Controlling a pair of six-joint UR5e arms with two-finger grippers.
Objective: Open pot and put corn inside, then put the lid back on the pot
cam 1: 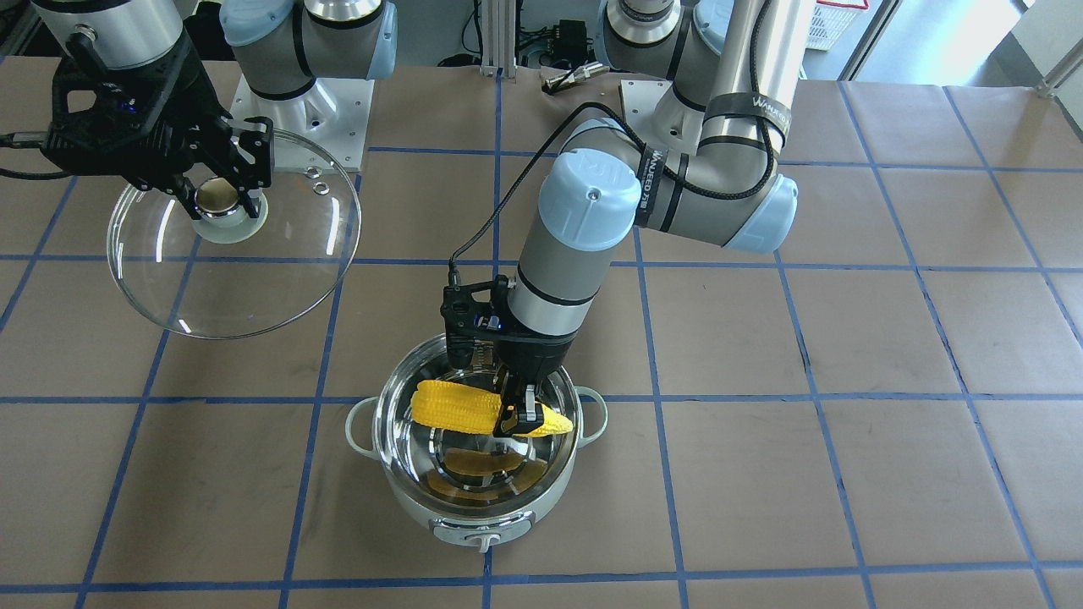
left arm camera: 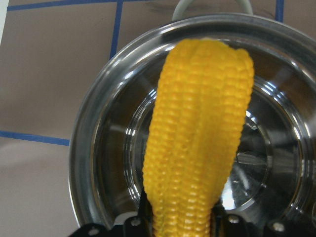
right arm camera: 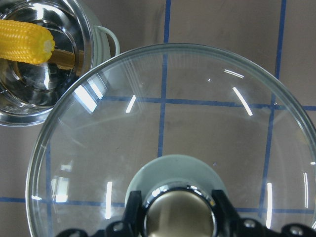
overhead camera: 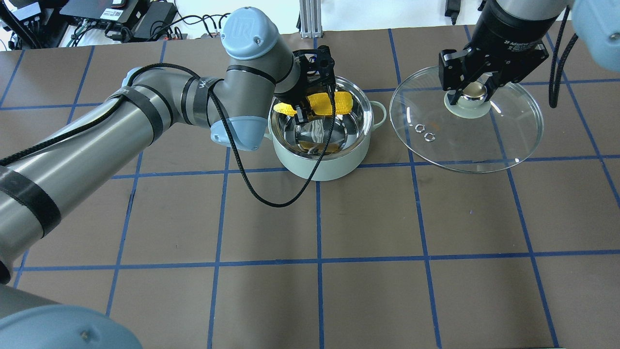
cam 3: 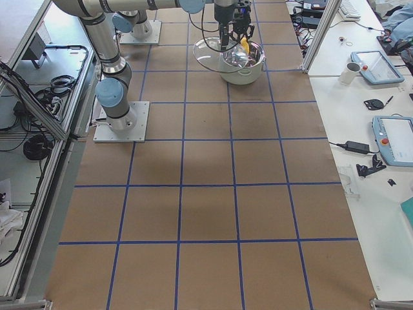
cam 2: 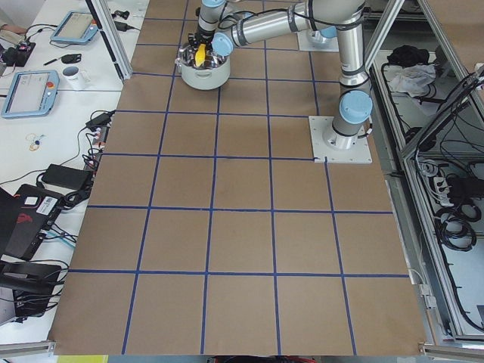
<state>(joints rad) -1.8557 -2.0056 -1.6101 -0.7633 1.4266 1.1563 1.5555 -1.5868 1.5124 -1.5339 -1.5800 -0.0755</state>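
The left tool [cam 1: 518, 416] hides some corn [cam 1: 453, 406] (over the pot [cam 1: 478, 531]).

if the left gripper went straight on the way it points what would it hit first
The pot's steel floor: the left gripper points down into the open pot, and the corn it holds would likely touch first.

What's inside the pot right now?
The corn, pinched in the left gripper, hangs across the pot's shiny mouth. Below it only its yellow reflection shows. The bottom right under the corn and gripper is covered.
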